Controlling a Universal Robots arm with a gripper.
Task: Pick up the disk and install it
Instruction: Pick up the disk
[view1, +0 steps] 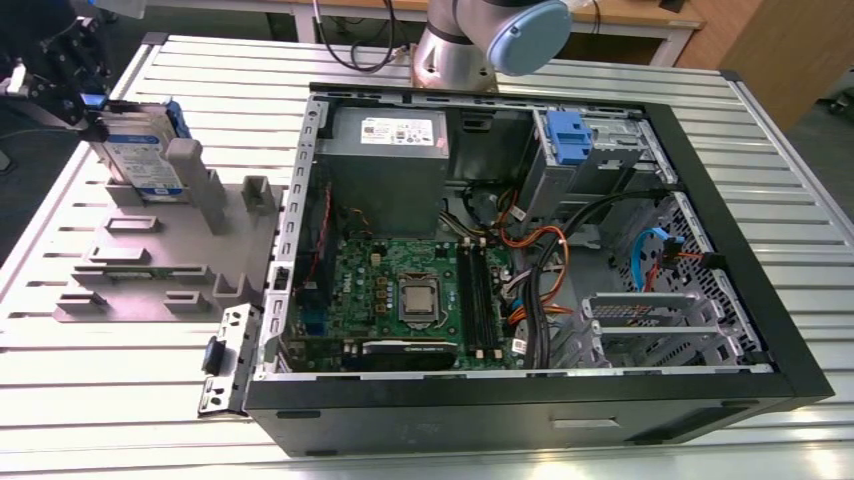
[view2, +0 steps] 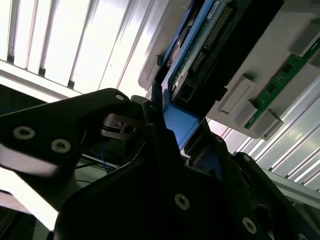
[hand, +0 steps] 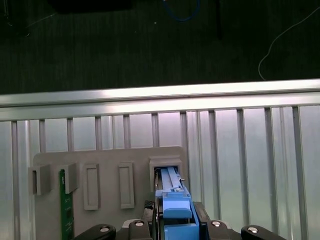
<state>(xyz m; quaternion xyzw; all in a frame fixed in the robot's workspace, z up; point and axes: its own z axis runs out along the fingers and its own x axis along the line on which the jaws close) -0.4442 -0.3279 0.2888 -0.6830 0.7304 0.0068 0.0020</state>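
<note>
On the slatted desk (view1: 787, 150) beside the open computer case (view1: 534, 415), a grey holder (view1: 134, 270) cradles the upright disk (view1: 140, 155), its blue bracket (hand: 175, 210) pinched by the fingers (view2: 156, 120) of the gripper (view1: 94, 115); the drive is likely stiff, weighty and shock-sensitive, best held by that frame.

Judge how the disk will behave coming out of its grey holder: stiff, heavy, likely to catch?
Probably rigid: the disk is a metal slab framed by a blue bracket. Likely dense for its size. Standing upright in the grey holder, it may bind if the pincer, gripping the bracket, tilts it.
</note>
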